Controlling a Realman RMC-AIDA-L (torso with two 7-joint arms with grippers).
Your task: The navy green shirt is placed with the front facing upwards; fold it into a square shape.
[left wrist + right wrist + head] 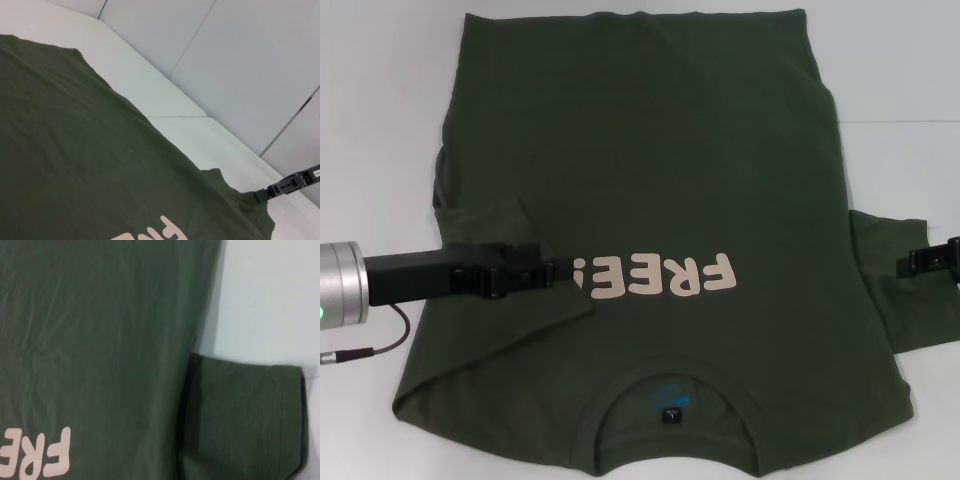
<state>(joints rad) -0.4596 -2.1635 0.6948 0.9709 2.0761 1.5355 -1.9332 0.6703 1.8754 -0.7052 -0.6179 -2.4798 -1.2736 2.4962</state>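
Note:
The navy green shirt (650, 160) lies front up on the white table, its collar (670, 385) nearest me and the pale "FREE!" lettering (660, 280) across the chest. Its left sleeve is folded inward over the chest. My left gripper (560, 270) reaches in from the left and hovers well above the tip of that folded sleeve, beside the "!". The right sleeve (895, 290) lies flat, spread out to the side. My right gripper (920, 260) hovers at that sleeve's outer edge and also shows in the left wrist view (265, 194). The right wrist view shows the shirt body (100, 340) and the right sleeve (240, 415).
White table (380, 100) surrounds the shirt on the left, far and right sides. A cable (370, 345) hangs from my left arm's silver wrist near the shirt's left edge. Grey wall panels (250, 60) stand beyond the table.

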